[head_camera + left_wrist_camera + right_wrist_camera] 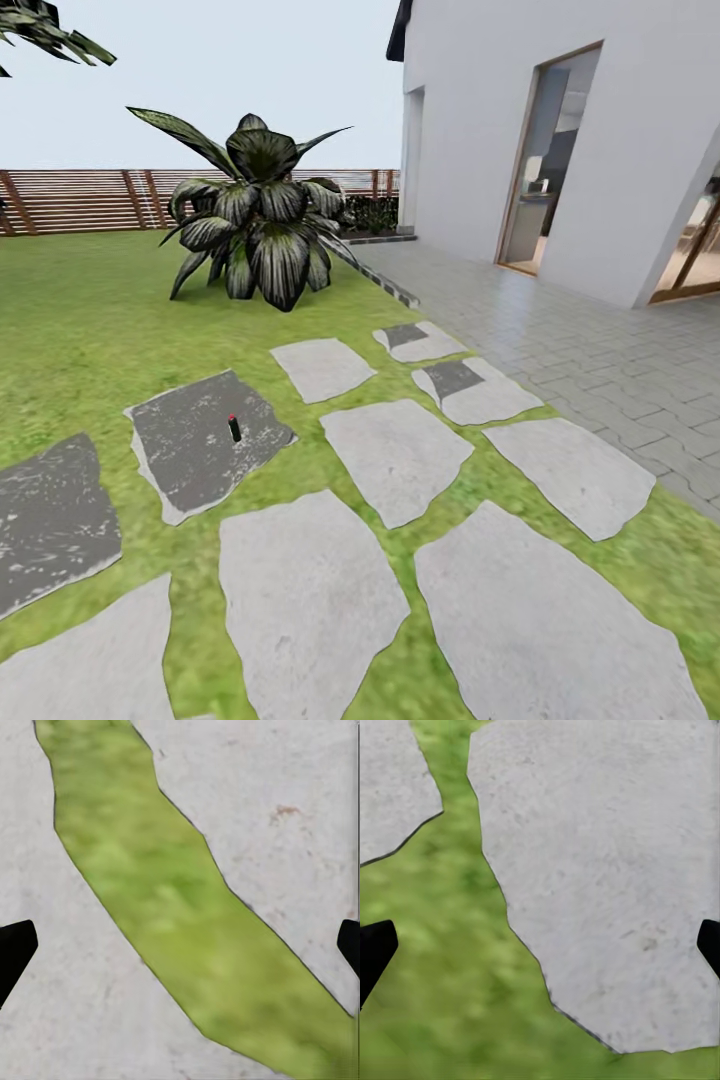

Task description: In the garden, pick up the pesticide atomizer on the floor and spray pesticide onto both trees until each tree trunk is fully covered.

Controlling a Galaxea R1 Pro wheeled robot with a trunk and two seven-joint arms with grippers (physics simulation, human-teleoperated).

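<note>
looks like we're at the approach step, the pesticide atomizer point(234, 428) standing upright on a dark paving slab point(205, 440) ahead-left, both grippers spread wide and empty over the ground, so next is rolling closer to reach down

Pale overcast sky, flat light. White house point(600, 120) at right, tall glazed door point(545, 160) in its wall. Grey paved terrace point(600, 340) runs along the house. Left of the terrace: lawn point(80, 330) with irregular stone slabs point(395, 455), two of them darker. Broad-leaved plant point(255, 215) beyond the slabs. Slatted brown fence point(80, 198) behind the plant.
</note>
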